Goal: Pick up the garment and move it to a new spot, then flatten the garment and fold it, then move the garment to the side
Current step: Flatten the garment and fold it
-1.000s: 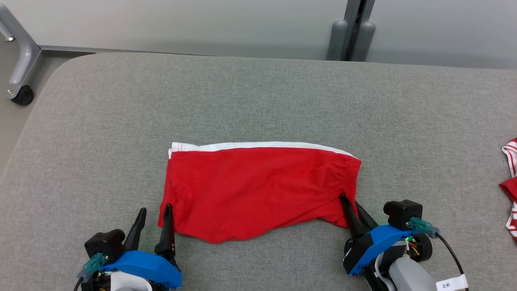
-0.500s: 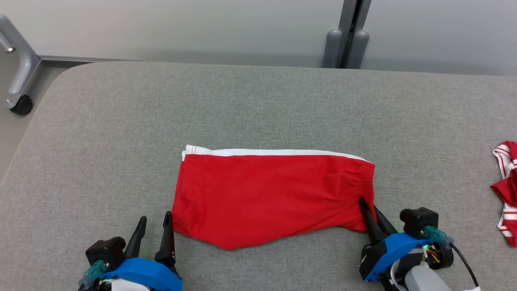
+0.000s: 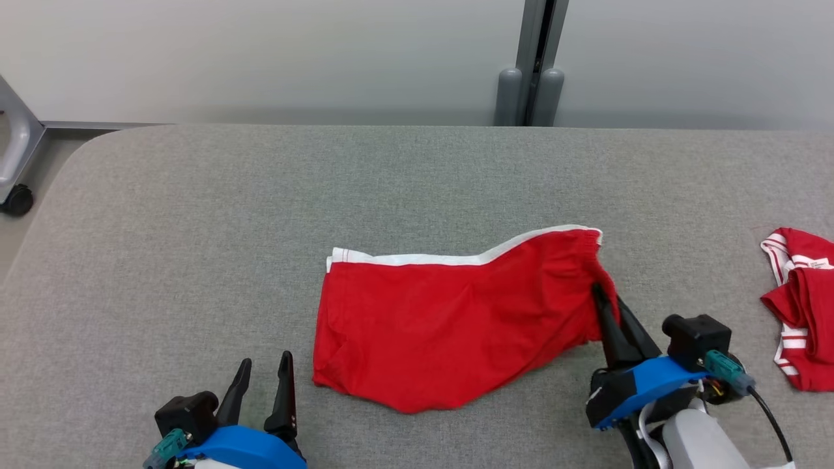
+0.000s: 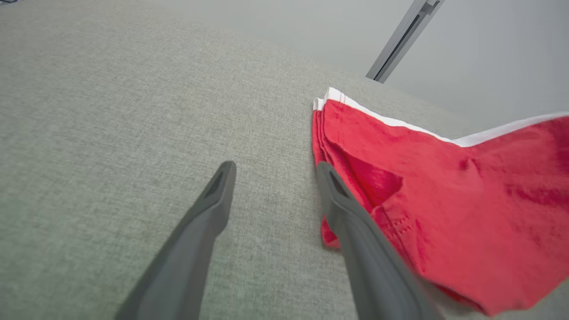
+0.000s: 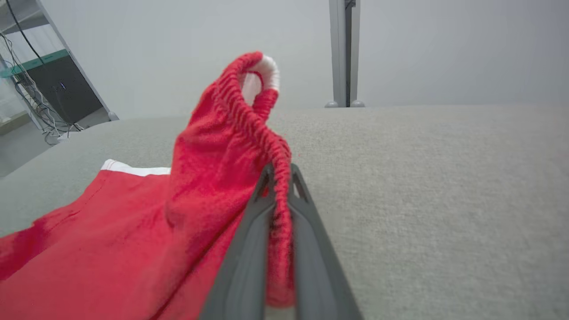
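Right gripper (image 3: 606, 293) is clamped on the elastic waistband at the 3 o'clock end of the red shorts (image 3: 449, 326), that end raised off the grey table (image 3: 260, 215), rest lying flat mid-table; left gripper (image 3: 266, 359) fingers spread apart, just beside the shorts' 8 o'clock corner; striped red garment (image 3: 801, 306) at far 3 o'clock.

left hand (image 3: 266, 359): two long dark tapered fingers (image 3: 285, 391), blue shell (image 3: 241, 451), black block (image 3: 186, 412), teal plug (image 3: 168, 447). right hand (image 3: 606, 294): same build; black cable (image 3: 770, 418) off its plug, pale grey forearm (image 3: 697, 444). Wrist views: triangular slots near fingertips.
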